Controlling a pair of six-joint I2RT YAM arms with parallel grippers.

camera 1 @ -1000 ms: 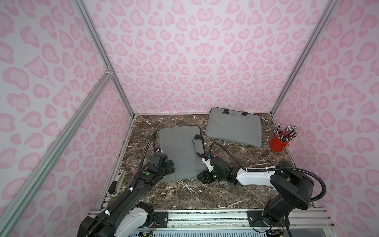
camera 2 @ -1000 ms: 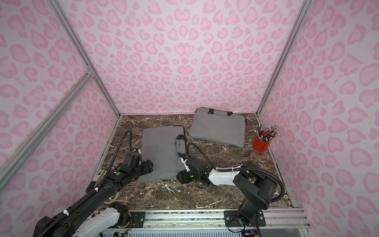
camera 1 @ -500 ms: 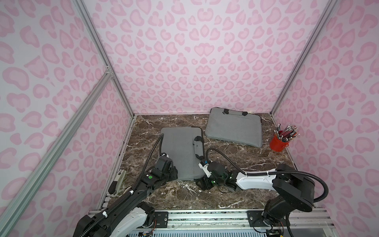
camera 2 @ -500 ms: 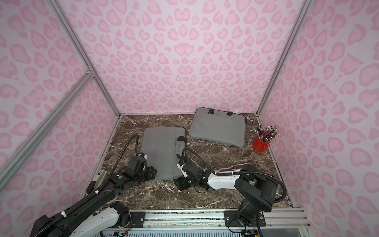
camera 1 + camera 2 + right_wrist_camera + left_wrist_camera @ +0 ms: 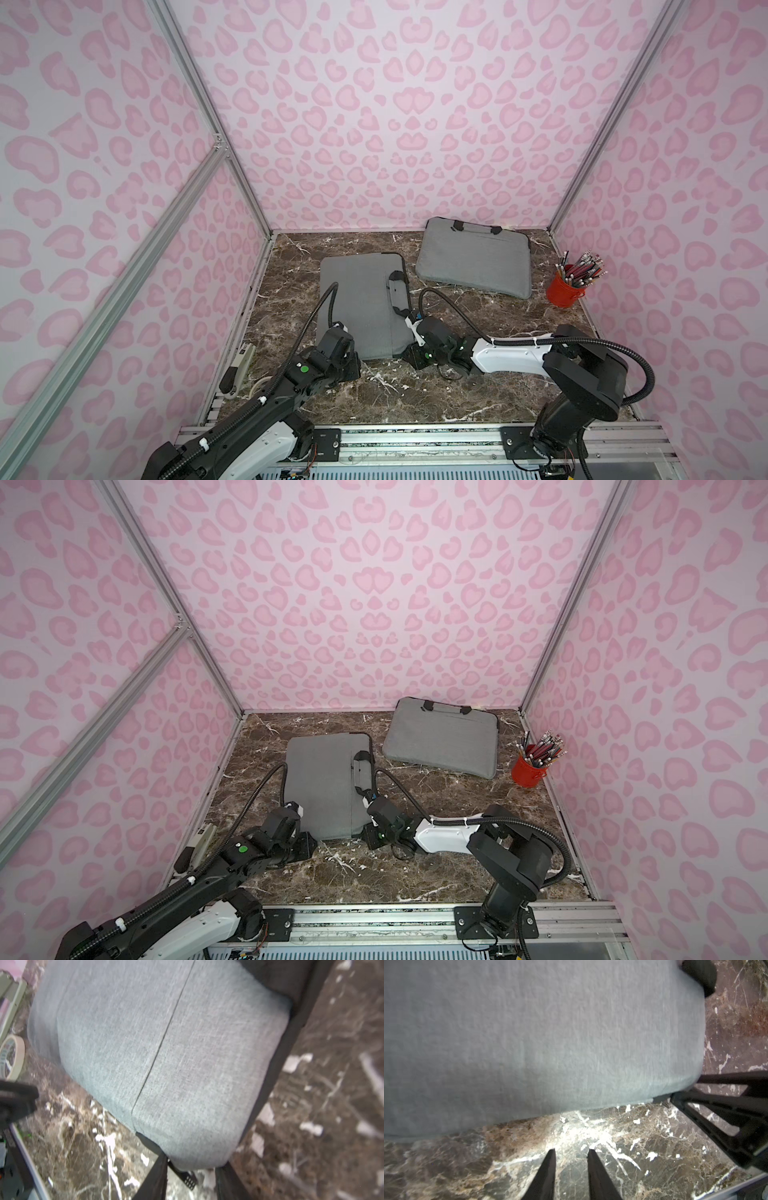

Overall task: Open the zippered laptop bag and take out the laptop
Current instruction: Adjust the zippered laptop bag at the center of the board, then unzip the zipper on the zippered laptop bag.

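Laptop bag [image 5: 361, 307] is laid flat at lower centre of both top views. Its near edge has just been reached by both narrowing grippers. The right gripper [image 5: 192, 1164] is set, jaws parted, around the corner zipper pull [image 5: 186, 1178]. The left gripper [image 5: 572, 1153] is held slightly parted and empty beside that edge. Unzipping is judged imminent.

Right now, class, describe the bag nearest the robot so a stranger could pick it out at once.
On the marble table lie two grey bags. The near bag lies nearer the front rail. Unlike the far bag by the back wall, it runs front to back, with its handle on the side edge.
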